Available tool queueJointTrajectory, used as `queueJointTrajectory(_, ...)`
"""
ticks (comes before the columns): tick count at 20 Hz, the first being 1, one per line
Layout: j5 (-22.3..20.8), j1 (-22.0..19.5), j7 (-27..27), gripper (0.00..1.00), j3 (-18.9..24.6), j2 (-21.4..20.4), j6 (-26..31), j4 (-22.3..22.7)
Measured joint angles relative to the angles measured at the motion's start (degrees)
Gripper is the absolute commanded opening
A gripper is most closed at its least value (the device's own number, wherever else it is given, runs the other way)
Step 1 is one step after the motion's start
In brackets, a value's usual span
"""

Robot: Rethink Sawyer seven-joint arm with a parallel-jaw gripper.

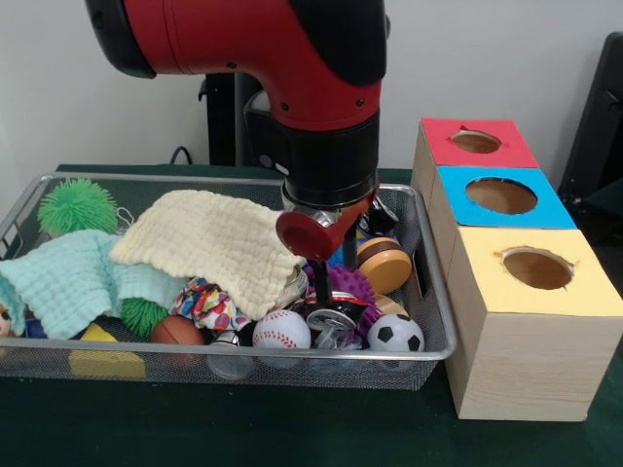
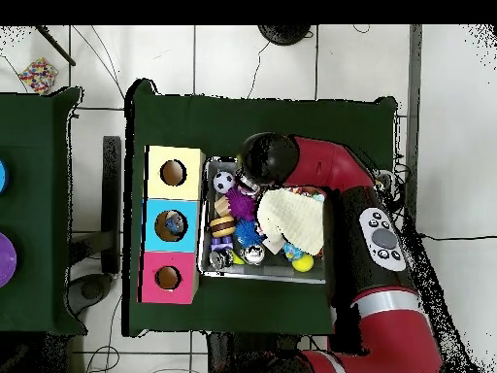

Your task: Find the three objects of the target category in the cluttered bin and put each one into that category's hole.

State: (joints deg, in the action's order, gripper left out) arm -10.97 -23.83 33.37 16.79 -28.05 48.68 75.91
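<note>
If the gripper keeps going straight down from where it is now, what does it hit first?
Most likely the purple spiky ball or the shiny metallic object beside it; the gripper is already down among them near the baseball. Depth is unclear, so I can't say which comes first.

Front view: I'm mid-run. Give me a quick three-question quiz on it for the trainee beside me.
1. True or false: the gripper hangs over the box, clear of the wire bin.
2. Which ball lies at the bin's front wall, nearest the box? A. baseball B. soccer ball C. green spiky ball
3. Fill in: the box's middle hole is cut in the ___ top.

Key: 1. False, it is down in the bin among the toys. 2. B. 3. blue.
</note>
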Motion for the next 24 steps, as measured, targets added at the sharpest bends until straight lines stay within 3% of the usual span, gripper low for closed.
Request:
queueJointTrajectory(10,-0.18,-2.44,0.00,1.00,3.38,0.49,-3.37,0.01)
queueJointTrajectory(24,-2.69,-1.29,0.00,1.00,3.39,1.68,-3.99,-0.88)
